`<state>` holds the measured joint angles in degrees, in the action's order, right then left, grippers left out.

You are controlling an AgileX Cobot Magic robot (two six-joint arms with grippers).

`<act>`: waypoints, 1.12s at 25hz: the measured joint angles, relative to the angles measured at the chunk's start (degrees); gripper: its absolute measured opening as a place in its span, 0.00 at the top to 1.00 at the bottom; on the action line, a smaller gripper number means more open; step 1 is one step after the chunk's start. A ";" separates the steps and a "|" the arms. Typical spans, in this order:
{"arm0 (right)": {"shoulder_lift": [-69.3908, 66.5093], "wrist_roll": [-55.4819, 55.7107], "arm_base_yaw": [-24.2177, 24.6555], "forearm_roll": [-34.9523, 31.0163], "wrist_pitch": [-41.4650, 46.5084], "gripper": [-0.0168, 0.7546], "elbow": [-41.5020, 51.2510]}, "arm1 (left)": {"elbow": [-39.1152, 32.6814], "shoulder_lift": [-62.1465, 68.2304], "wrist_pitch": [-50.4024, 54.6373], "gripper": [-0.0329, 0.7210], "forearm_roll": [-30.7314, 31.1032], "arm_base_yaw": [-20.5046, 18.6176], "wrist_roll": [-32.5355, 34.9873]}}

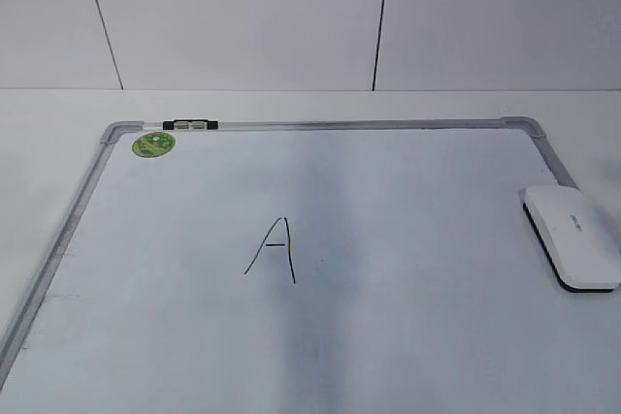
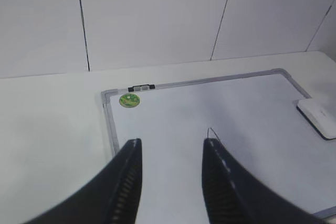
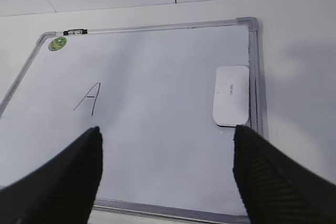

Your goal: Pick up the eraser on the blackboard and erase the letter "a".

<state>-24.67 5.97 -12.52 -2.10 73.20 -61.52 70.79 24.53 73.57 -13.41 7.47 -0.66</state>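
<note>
Eraser: white block lying flat on the right edge of the board, black felt side down. No gripper touches it.
Eraser's long side: runs along the board's right frame, one short end toward the wall, the other toward the near side of the table.
Blackboard: big white board with a grey frame, lying flat on the white table.
Letters: only a tall pointed "A" shows, near the middle of the board. I see no small "a".
Green sticker: round, in the far left corner, just beside a small black clip on the frame.
Left gripper: up over the board's left part, jaws partly apart, holding nothing.
Right gripper: up over the board's near part, jaws wide apart, holding nothing. The eraser lies ahead of its right finger.
</note>
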 joint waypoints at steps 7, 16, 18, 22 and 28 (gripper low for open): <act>3.23 0.00 0.00 1.30 0.00 0.21 5.88 | -10.30 -4.24 0.00 0.57 1.31 0.00 0.00; 7.08 0.00 0.00 4.06 0.00 0.21 11.58 | -21.98 -11.68 0.00 0.57 3.90 0.00 -0.13; 7.90 0.00 0.00 4.81 0.00 0.21 12.90 | -23.63 -12.70 0.00 0.57 4.05 0.00 -0.13; 9.38 0.00 0.00 5.36 0.00 0.21 15.85 | -26.33 -13.94 0.00 0.57 4.32 0.00 -0.13; 11.89 -0.93 0.00 5.94 0.00 0.21 20.52 | -28.81 -14.27 0.00 0.57 5.21 0.00 -0.13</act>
<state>-12.78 5.04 -12.52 3.84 73.20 -41.00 41.98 10.26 73.57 -8.20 7.47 -0.79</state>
